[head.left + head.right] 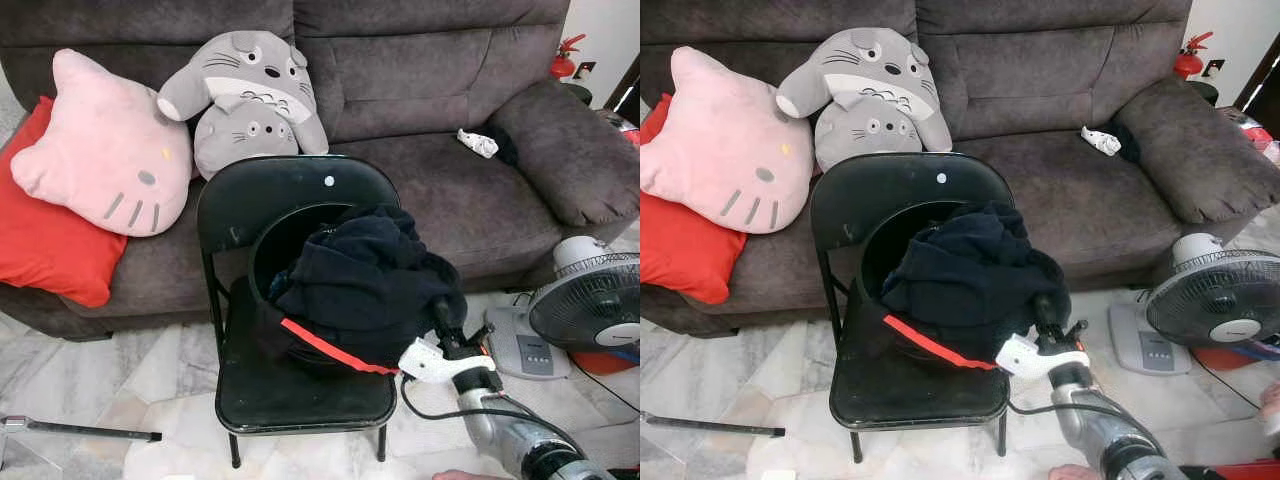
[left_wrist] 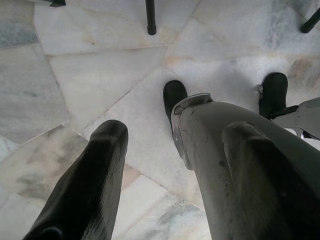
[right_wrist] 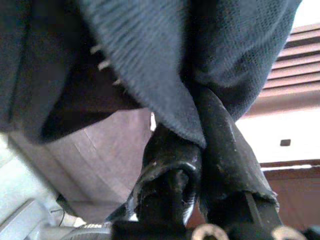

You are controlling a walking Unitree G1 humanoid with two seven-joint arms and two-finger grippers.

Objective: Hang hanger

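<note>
Down at the chair's right edge, the right pincer point(image 3: 192, 135) is pinching a fold of the dark garment point(image 1: 365, 280), its two black fingers point(image 3: 225, 145) pressed together with the knit cloth caught between them. That garment is lying heaped in a black basket point(image 1: 262, 262) on the seat of a black folding chair point(image 1: 290, 190), and a red strip point(image 1: 330, 350) is running along its lower edge. No hanger can be made out; if one is there, the cloth is hiding it. The right arm point(image 1: 510, 430) is reaching in from the lower right, with a white bracket point(image 1: 432, 362) and a black cable point(image 1: 440, 412) at its wrist.

The left pincer point(image 2: 165, 180) is hanging over the marble floor point(image 2: 90, 75) with its fingers spread wide, holding nothing.

Behind the chair, a grey sofa point(image 1: 450, 60) is carrying a pink cat cushion point(image 1: 100, 150), a red cushion point(image 1: 50, 240) and a grey plush point(image 1: 245, 95). A small white cloth point(image 1: 478, 143) is lying on the sofa seat. A fan point(image 1: 585, 305) is standing on the floor to the right, near the arm.
</note>
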